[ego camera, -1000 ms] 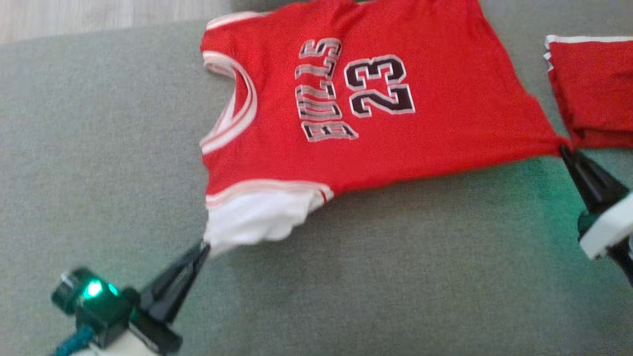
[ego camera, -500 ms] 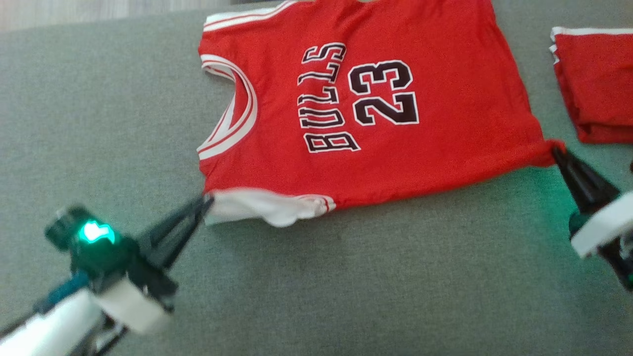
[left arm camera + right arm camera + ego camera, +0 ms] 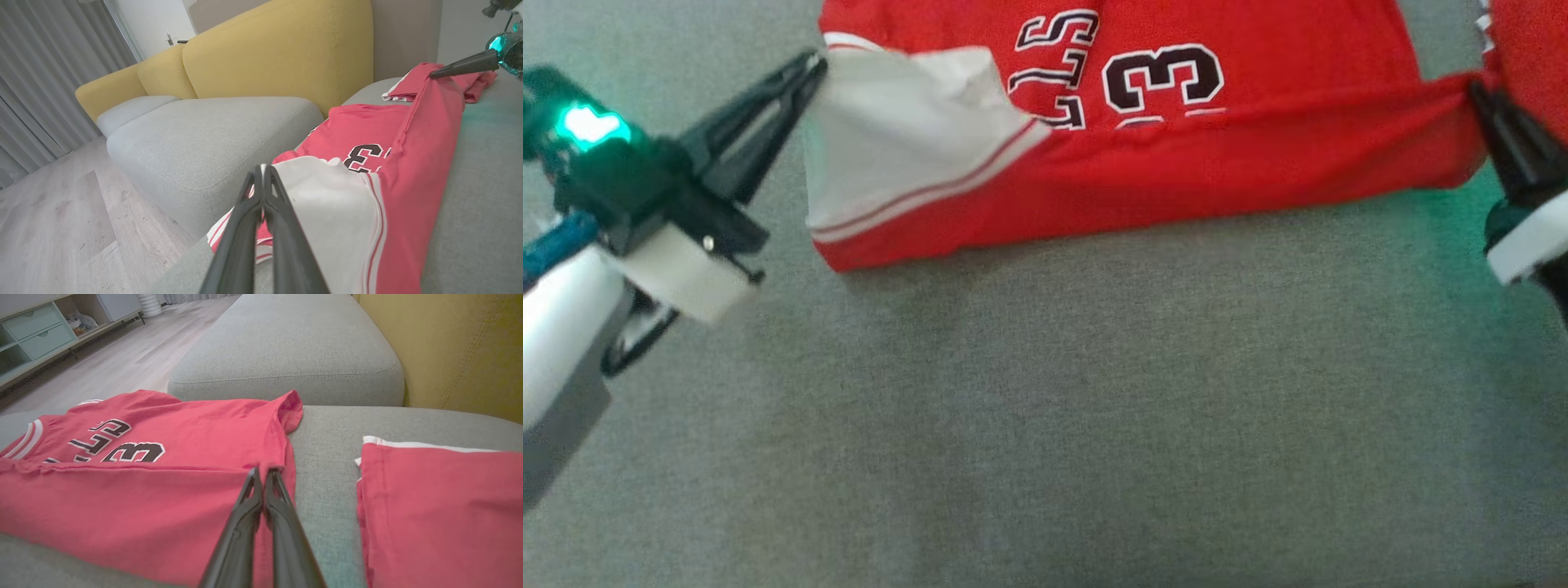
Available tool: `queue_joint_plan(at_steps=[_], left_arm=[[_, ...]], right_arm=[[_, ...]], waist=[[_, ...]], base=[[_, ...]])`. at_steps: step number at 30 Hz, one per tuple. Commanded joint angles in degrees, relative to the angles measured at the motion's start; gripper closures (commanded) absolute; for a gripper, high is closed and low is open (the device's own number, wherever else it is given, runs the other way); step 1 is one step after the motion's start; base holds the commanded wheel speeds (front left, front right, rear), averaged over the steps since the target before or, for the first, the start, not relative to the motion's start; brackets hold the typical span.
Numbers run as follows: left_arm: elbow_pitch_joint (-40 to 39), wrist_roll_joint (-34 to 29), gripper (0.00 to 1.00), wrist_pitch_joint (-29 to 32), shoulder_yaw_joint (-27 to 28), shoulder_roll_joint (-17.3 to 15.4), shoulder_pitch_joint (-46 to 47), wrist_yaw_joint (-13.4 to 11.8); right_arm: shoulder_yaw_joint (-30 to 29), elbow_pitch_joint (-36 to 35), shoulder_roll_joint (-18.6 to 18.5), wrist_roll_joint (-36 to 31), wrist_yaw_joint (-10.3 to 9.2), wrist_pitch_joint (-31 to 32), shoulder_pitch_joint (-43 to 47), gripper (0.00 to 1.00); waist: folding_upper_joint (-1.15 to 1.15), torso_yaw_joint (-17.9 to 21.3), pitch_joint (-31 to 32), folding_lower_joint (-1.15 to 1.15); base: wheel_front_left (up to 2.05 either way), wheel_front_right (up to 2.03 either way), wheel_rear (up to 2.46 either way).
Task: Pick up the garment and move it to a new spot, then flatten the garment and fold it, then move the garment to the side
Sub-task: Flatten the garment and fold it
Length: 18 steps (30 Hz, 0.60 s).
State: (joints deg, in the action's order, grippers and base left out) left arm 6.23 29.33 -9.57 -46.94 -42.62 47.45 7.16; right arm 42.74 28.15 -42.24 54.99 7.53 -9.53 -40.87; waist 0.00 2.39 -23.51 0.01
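Holding garment (image 3: 1217, 171) taut, end effectors (image 3: 815, 64) (image 3: 1475, 86) outspread

The red garment (image 3: 1258, 171) is soft, matt knit cloth. The grey seat cushion (image 3: 1045, 392) is coarse woven fabric. The floor (image 3: 53, 212) at the far left looks like pale matt wood.

Red jersey (image 3: 1258, 171) on screen: a black, white-edged digit 3 (image 3: 1164, 77) reads clean, and beside it the letters (image 3: 1058, 31) L and S, tail end of a word; the glyphs next along are cut by the fold, unreadable
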Motion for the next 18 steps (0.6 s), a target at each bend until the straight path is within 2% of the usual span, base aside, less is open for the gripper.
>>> queue_joint_plan(at_steps=[1, 4, 5, 6, 7, 9, 11, 14, 18], left_arm=[[-0.31, -0.55, 1.00, 0.12, 2.24, -2.10, 3.08, 0.23], [2.30, -0.79, 1.00, -0.63, 1.02, -1.53, 5.97, 0.28], [3.22, -0.85, 1.00, -1.11, 0.86, -1.25, 6.65, 0.29], [4.16, -0.77, 0.66, -1.65, 0.86, -0.85, 7.09, 0.29], [5.09, -0.68, 0.00, -2.21, 1.05, -0.38, 7.36, 0.21], [6.75, -0.60, 0.00, -3.29, 1.64, 0.67, 7.28, -0.72], [8.02, -0.26, 0.00, -4.24, 2.68, 1.82, 6.06, -2.74], [8.48, 1.56, 0.00, -5.08, 4.71, 3.88, 1.94, -5.88], [7.75, 4.05, 0.00, -5.37, 7.53, 6.70, -5.53, -8.87]], right_arm=[[0.20, -0.43, -1.34, 0.32, -0.04, -0.30, -0.64, 1.00], [1.19, 0.87, -0.54, 0.44, -0.04, -0.68, -2.82, 0.94], [1.65, 1.31, -0.28, 0.42, -0.04, -0.84, -3.40, 0.76], [2.07, 1.83, 0.01, 0.41, -0.04, -1.07, -3.91, 0.42], [2.34, 2.43, 0.38, 0.53, -0.04, -1.41, -4.32, 0.00], [2.52, 3.84, 1.15, 0.70, -0.04, -2.46, -4.86, 0.00], [2.63, 5.00, 2.11, 0.81, -0.04, -3.58, -4.89, 0.00], [2.41, 6.15, 3.15, 0.63, -0.04, -4.82, -4.19, 0.00], [1.14, 6.44, 4.68, 0.24, -0.04, -5.39, -2.03, 0.00]], waist=[[0.00, 0.06, -1.16, -0.01], [0.00, 0.14, -2.29, -0.01], [0.00, 0.14, -2.52, -0.01], [0.00, 0.12, -2.66, -0.01], [0.00, 0.08, -2.76, -0.01], [0.00, -0.03, -2.70, -0.01], [0.00, -0.07, -2.13, -0.01], [0.00, -0.26, -0.86, -0.01], [0.00, -0.43, 1.12, -0.01]], base=[[0.00, 0.00, 0.00], [0.00, 0.00, 0.00], [0.00, 0.00, 0.00], [0.00, 0.00, 0.00], [0.00, 0.00, 0.00], [0.00, 0.00, 0.00], [0.00, 0.00, 0.00], [0.00, 0.00, 0.00], [0.00, 0.00, 0.00]])
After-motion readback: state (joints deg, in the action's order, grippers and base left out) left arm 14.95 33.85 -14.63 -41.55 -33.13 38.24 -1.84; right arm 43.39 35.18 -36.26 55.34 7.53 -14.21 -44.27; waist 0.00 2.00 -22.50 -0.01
